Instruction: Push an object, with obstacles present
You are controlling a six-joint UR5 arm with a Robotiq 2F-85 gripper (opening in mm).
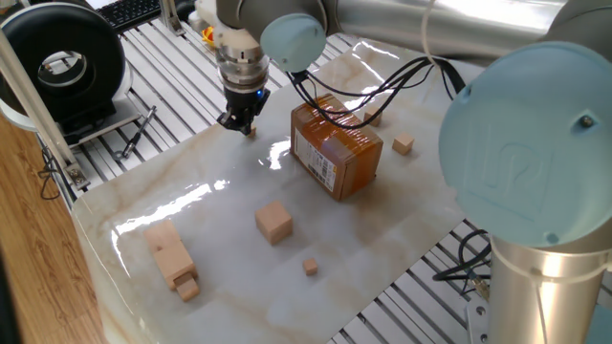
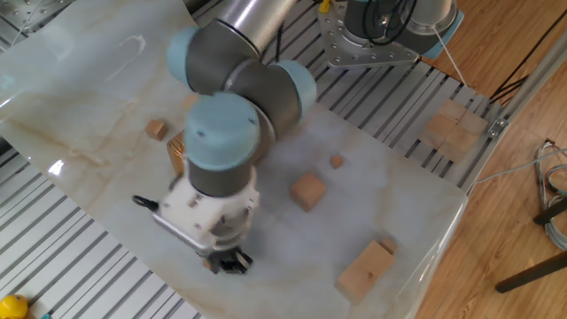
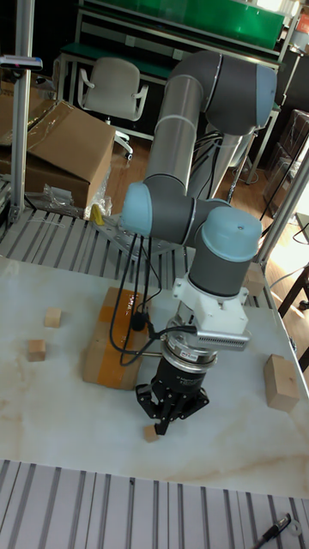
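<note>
The object, a tiny light-wood cube, lies on the marble slab close to its edge. It touches the fingertips of my gripper, which stands upright over it, shut and holding nothing. In one fixed view the cube peeks out just right of the gripper. In the other fixed view it sits at the left of the gripper. The brown taped cardboard box stands a short way beyond, partly hidden by the arm in the other fixed view.
A mid-sized wood cube, a small cube and long stacked blocks lie on the slab. Two small cubes sit behind the box. Metal slats border the slab.
</note>
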